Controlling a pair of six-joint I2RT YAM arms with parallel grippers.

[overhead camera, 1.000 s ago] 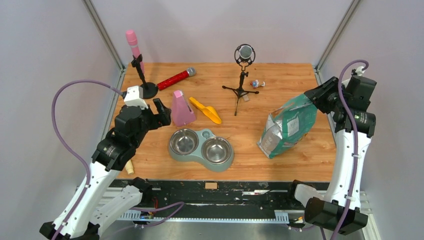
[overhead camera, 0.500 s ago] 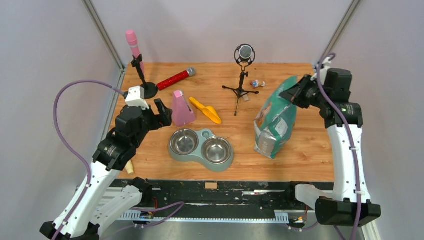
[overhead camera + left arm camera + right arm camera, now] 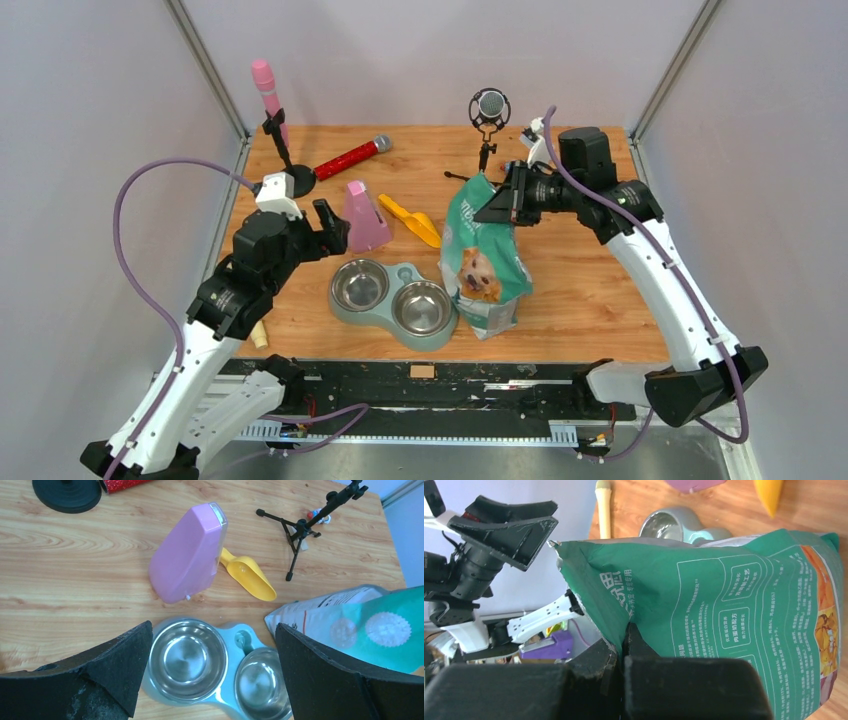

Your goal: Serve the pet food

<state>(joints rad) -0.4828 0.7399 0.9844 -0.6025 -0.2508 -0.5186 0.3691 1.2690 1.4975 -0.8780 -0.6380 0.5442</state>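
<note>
Wooden table [image 3: 590, 290], right gripper [image 3: 500, 203] pinching upright bag [image 3: 480, 270], perhaps touching feeder [image 3: 398, 274]

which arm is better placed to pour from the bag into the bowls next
Right arm: its jaws are shut on the top edge of the pet food bag, held upright beside the double bowl. The left arm has its jaws open and empty near the pink metronome.

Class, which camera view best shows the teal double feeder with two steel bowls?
The top external view: the teal double feeder with two steel bowls shows both bowls complete and empty. The left wrist view cuts it off at the bottom; the right wrist view shows only one bowl, past the teal pet food bag.
</note>
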